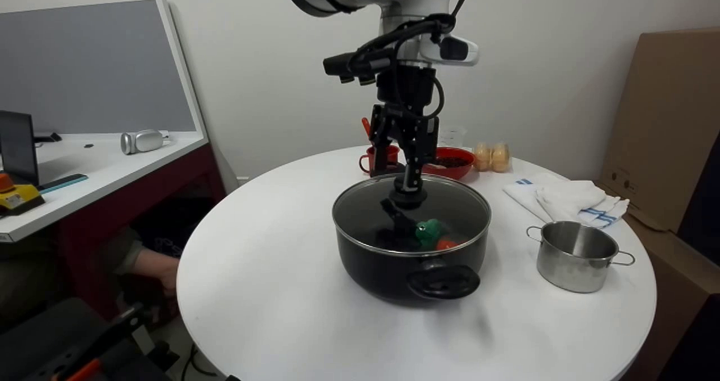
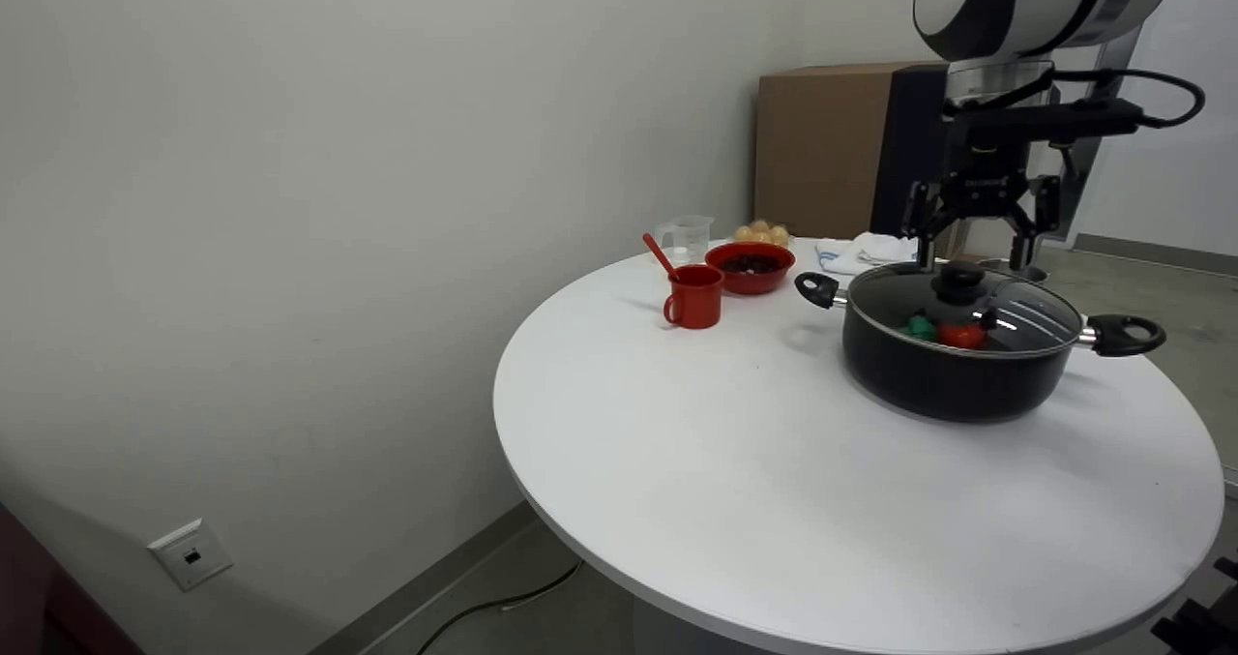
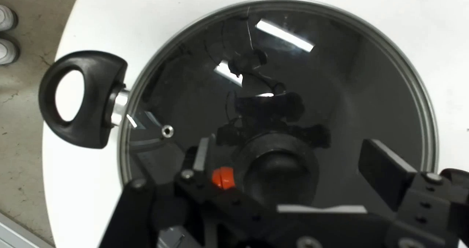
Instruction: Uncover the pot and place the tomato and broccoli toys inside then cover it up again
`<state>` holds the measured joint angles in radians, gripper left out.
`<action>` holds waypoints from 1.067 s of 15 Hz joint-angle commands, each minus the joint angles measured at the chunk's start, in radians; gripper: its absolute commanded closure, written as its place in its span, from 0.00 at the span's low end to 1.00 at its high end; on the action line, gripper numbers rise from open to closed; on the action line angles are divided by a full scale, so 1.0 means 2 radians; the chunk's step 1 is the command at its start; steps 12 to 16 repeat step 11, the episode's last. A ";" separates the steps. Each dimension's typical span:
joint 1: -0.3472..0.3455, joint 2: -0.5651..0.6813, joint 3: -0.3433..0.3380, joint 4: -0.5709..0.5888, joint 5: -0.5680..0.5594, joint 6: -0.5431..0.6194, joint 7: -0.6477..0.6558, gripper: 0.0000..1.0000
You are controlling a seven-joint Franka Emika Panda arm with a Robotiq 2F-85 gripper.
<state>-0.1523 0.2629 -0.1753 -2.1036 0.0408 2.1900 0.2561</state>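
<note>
The black pot (image 1: pixel 371 274) (image 2: pixel 953 384) stands on the white round table with its glass lid (image 1: pixel 461 212) (image 2: pixel 1040 316) (image 3: pixel 348 76) on its rim. The green broccoli toy (image 1: pixel 429 233) (image 2: pixel 920 327) and the red tomato toy (image 1: pixel 447 244) (image 2: pixel 960 336) show through the glass inside the pot. In the wrist view part of the tomato (image 3: pixel 223 177) shows beside a finger; the broccoli is hidden there. My gripper (image 1: pixel 396 177) (image 2: pixel 973 256) (image 3: pixel 289 163) is open above the lid, its fingers apart on either side of the black lid knob (image 2: pixel 960 282) (image 3: pixel 280 171).
A small steel pot (image 1: pixel 576 260) and folded towels (image 1: pixel 568 198) lie beside the black pot. A red mug (image 2: pixel 694 299) with a red utensil, a red bowl (image 2: pixel 751 282), a measuring cup (image 2: pixel 689 237) and eggs (image 1: pixel 491 157) stand farther back. Pot handles (image 1: pixel 444 282) (image 2: pixel 1122 336) stick out.
</note>
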 commanded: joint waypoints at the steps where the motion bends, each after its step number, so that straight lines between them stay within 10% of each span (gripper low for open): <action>1: 0.008 -0.047 0.007 -0.007 -0.010 -0.035 -0.029 0.00; 16: 0.017 -0.092 0.022 -0.001 -0.025 -0.062 -0.053 0.00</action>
